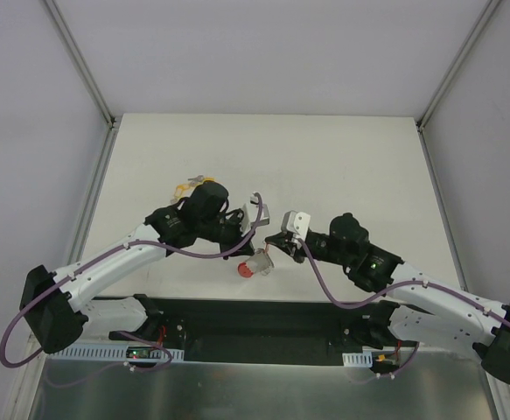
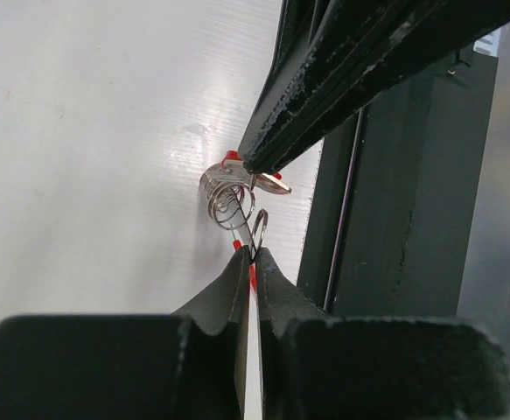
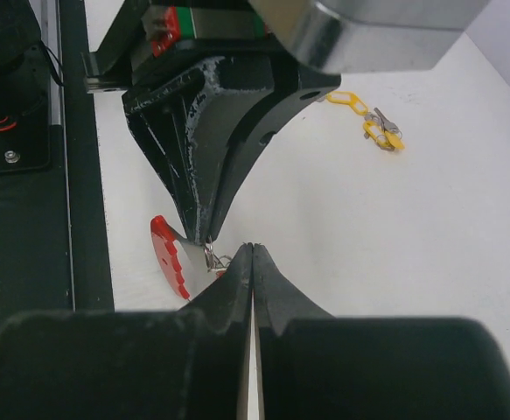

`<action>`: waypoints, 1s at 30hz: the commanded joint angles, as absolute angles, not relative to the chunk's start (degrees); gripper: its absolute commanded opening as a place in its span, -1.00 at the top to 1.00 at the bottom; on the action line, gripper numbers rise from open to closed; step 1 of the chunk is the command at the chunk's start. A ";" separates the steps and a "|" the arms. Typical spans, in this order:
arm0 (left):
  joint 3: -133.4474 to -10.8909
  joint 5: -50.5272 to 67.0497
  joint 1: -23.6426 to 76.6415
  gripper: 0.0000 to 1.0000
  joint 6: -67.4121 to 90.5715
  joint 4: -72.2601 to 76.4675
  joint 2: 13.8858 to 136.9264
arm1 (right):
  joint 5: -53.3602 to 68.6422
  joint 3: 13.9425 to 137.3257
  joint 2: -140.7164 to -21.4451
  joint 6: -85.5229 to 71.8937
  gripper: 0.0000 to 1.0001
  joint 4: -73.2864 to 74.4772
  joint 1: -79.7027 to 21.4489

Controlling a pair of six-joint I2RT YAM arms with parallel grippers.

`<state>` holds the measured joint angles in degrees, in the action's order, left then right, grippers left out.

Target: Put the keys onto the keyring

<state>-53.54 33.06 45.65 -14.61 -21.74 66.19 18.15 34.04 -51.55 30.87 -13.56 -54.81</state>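
Both arms have their tips nearly meeting well above the table [image 1: 342, 157], close to its near edge. The keyring [image 1: 256, 265] is held up off the white surface right at them, at about six o'clock from the table's middle. Its red half [image 3: 168, 254] faces the arm bases and its springy metal coil [image 2: 227, 199] faces away.

The left gripper [image 2: 253, 255] has its fingers squeezed together on a small wire loop [image 2: 260, 224]. The loop stands up from the tips, just beside the coil at about four o'clock from it. The right gripper [image 3: 251, 249] is also pressed tight, with no gap between its fingers. Its tip comes down at the coil's twelve o'clock side, next to a small flat silvery piece [image 2: 274, 184]. I can't tell whether it is actually pinching anything.

A cluster of yellow tags with keys [image 3: 375, 128] lies on the table well apart from the keyring, at roughly ten o'clock from it in the overhead view, partly hidden behind the left arm.
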 commanded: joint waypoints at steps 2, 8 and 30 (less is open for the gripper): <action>-55.81 36.82 45.18 1.00 -15.65 -20.39 67.41 | 19.51 33.58 -51.15 32.69 0.98 -16.26 -55.20; -55.99 36.30 44.83 1.00 -14.42 -19.78 68.64 | 19.25 32.61 -50.89 33.13 0.97 -15.73 -55.63; -57.04 41.31 40.78 1.00 -10.72 -18.90 70.05 | 8.79 34.10 -54.40 38.32 0.98 -16.17 -60.20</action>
